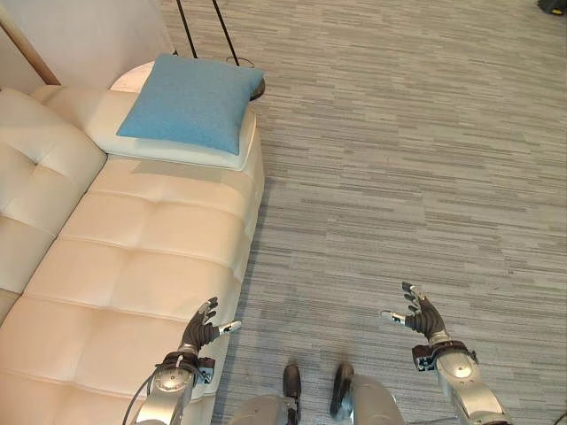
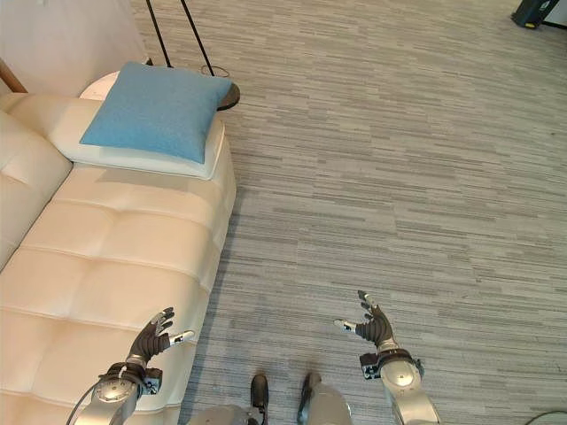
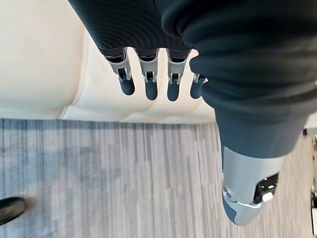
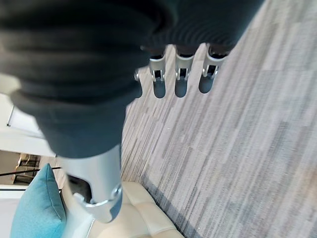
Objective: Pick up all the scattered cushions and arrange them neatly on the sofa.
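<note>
A blue cushion (image 1: 190, 102) lies flat on the far armrest of the cream sofa (image 1: 146, 257), and its edge also shows as the blue cushion (image 4: 37, 208) in the right wrist view. My left hand (image 1: 202, 328) hovers over the sofa's front edge, open and empty, its fingers (image 3: 148, 82) straight. Over the carpet to the right, my right hand (image 1: 421, 314) is open too, holding nothing, with its fingers (image 4: 181, 79) relaxed.
Grey striped carpet (image 1: 399, 159) spreads to the right of the sofa. A small round side table (image 1: 252, 84) and thin black lamp legs (image 1: 221, 31) stand behind the sofa's far end. A dark object (image 2: 536, 11) sits at the far right corner.
</note>
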You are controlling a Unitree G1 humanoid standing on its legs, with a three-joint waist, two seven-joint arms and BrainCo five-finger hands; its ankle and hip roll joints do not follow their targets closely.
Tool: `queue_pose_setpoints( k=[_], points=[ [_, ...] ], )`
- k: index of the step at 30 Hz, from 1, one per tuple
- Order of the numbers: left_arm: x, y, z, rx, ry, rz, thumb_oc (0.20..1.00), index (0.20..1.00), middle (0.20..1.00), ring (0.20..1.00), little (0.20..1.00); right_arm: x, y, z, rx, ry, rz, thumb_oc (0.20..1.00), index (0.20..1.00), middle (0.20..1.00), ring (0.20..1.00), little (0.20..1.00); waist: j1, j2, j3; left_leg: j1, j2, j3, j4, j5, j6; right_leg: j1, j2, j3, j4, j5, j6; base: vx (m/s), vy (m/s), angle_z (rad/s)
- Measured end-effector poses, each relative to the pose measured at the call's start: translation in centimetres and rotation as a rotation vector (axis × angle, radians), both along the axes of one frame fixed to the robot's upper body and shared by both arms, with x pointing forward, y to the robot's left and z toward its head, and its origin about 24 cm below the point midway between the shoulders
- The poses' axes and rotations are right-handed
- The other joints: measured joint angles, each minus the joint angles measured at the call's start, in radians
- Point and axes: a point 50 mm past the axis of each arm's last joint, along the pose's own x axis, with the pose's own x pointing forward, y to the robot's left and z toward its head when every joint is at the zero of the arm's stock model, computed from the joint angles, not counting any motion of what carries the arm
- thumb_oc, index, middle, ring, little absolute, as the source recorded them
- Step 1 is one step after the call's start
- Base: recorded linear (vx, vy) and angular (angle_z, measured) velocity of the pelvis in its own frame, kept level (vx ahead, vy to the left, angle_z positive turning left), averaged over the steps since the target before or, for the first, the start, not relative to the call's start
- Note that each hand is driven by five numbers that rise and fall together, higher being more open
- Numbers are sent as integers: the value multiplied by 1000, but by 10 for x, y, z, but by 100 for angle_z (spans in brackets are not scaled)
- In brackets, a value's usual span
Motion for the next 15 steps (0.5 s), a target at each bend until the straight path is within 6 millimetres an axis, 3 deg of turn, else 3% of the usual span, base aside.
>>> queue_pose_setpoints(
  k=[1,2,3,6,8,9,10,11,12,13,15],
  points=[
    [0,3,-1,6,7,13,1000,1000,1000,1000,1000,3,1,1,1,-6,2,1000,1000,1000,1000,1000,0,-11,6,10,-7,4,5,-34,14,-9,-8,2,-110,81,28,411,-210,8],
    [-3,4,-3,9,15,19,1000,1000,1000,1000,1000,4,1,2,2,-8,3,1000,1000,1000,1000,1000,2,-16,10,21,-11,7,7,-28,34,-5,-11,-2,-162,114,25,438,-200,8],
    [-8,4,-7,8,36,28,1000,1000,1000,1000,1000,2,0,0,0,-1,-1,1000,1000,1000,1000,1000,-5,-19,11,35,-15,-6,16,-63,22,-24,-29,-4,-191,153,19,617,-296,9],
    [-18,1,-14,-2,69,39,1000,1000,1000,1000,1000,-3,0,-4,2,21,0,1000,1000,1000,1000,1000,-24,-23,12,97,-9,-40,15,-93,20,-3,-45,-14,-218,213,6,454,-238,26],
    [-21,1,-15,-2,73,39,1000,1000,1000,1000,1000,-6,-1,-6,1,33,0,1000,1000,1000,1000,1000,-30,-31,6,142,-1,-62,5,-114,-3,30,-40,-3,-185,221,3,355,-273,36],
    [-24,-1,-16,-11,77,41,1000,1000,1000,1000,1000,-9,-2,-9,-8,45,2,1000,1000,1000,1000,1000,-33,-39,-5,160,8,-72,5,-135,-29,55,-32,9,-177,266,-36,431,-388,37],
    [-26,-4,-19,-25,86,63,1000,1000,1000,1000,1000,-8,-6,-16,-24,80,-8,1000,1000,1000,1000,1000,-42,-13,-5,185,44,-93,21,-161,-57,52,-6,6,-102,244,-50,207,-273,49],
    [-25,-11,-20,-39,84,44,1000,1000,1000,1000,1000,-15,-10,-19,-30,107,-15,1000,1000,1000,1000,1000,-38,-9,-13,149,68,-78,129,-184,-67,55,10,6,-60,223,-100,376,-543,35],
    [-29,-13,-22,-52,91,45,1000,1000,1000,1000,1000,-11,-9,-16,-33,93,-9,1000,1000,1000,1000,1000,-23,-5,-14,61,93,-64,327,-188,-73,75,38,6,-61,177,-126,390,-537,10],
    [-29,-13,-22,-53,91,48,1000,1000,1000,1000,1000,-7,-11,-10,-41,65,0,1000,1000,1000,1000,1000,-20,0,-14,-68,138,-47,590,-156,-78,95,65,3,-66,159,-164,306,-407,-18],
    [-34,-10,-25,-48,113,61,1000,1000,1000,1000,1000,-5,-13,-8,-53,55,-5,1000,1000,1000,1000,1000,5,4,-15,-143,211,-16,793,-93,-78,131,106,0,-63,145,-219,344,-205,-29]
  ],
)
